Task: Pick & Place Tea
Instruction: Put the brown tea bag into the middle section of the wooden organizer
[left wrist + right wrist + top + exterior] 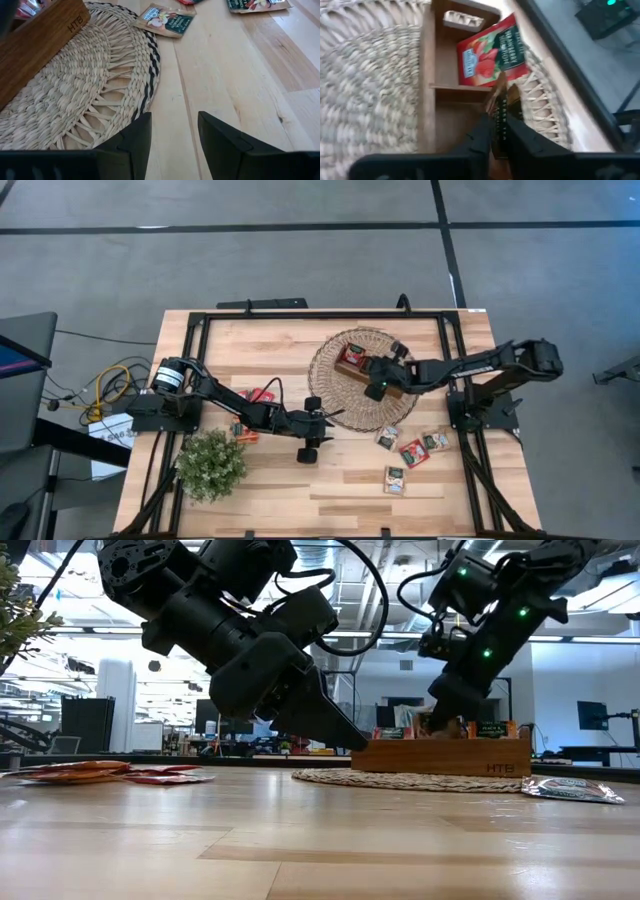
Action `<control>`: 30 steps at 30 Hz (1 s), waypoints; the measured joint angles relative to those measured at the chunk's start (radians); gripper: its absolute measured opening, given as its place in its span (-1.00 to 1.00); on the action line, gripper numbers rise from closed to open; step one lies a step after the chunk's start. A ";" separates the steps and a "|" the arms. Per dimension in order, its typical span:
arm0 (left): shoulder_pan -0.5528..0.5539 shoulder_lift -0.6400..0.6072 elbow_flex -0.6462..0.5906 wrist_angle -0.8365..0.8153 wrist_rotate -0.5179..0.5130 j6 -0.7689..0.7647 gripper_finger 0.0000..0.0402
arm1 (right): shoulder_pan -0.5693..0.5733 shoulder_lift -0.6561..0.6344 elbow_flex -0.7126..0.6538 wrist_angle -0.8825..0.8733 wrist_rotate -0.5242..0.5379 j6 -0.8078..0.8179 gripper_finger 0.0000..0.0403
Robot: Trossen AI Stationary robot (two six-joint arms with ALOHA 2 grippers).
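Right gripper [497, 131] over wooden tray [427, 95] on woven mat [365, 75]; fingers narrow, dark green tea sachet [501, 112] on edge between them, at tray's middle compartment; firm pinch or loosening, cannot tell. Red sachet [492, 52] leans in next compartment beyond. Left gripper [172, 135] low over bare table [235, 75] just beside mat rim, fingers spread, holding nothing. Loose green-and-white sachets [410, 452] on table near right arm base; red and orange sachets [255, 398] under left arm. Potted plant [212, 464] at near left corner.
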 joint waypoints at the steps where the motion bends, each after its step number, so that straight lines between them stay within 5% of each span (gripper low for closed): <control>1: 0.000 0.000 0.000 0.000 0.000 0.000 -0.23 | 0.000 -0.003 0.000 -0.003 0.010 0.000 -0.70; 14: 0.000 0.000 0.000 0.000 0.000 -0.001 -0.24 | -0.005 -0.004 0.000 -0.053 0.117 0.035 -0.03; 30: 0.000 0.000 0.000 0.000 0.000 -0.003 -0.24 | 0.043 -0.004 0.177 -0.268 0.153 0.070 -0.07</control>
